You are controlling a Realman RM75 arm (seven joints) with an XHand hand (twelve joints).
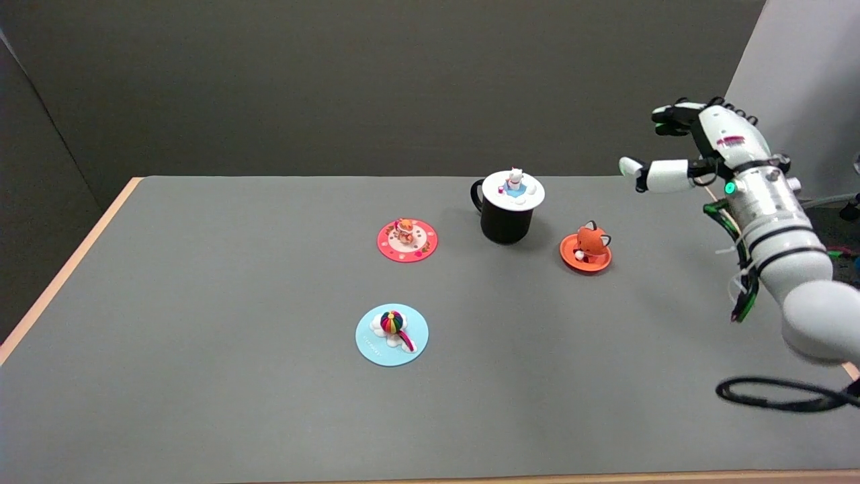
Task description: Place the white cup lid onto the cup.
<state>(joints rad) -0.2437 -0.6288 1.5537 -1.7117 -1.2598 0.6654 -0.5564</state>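
The white cup lid (514,188) sits on top of the black cup (505,218), toward the tabletop's (201,403) far edge, right of centre. The right hand (692,151) hangs in the air off to the right, well apart from the cup, fingers spread and holding nothing. An orange lid (586,252) lies just right of the cup, a red lid (407,240) to its left, and a blue lid (392,334) nearer the middle.
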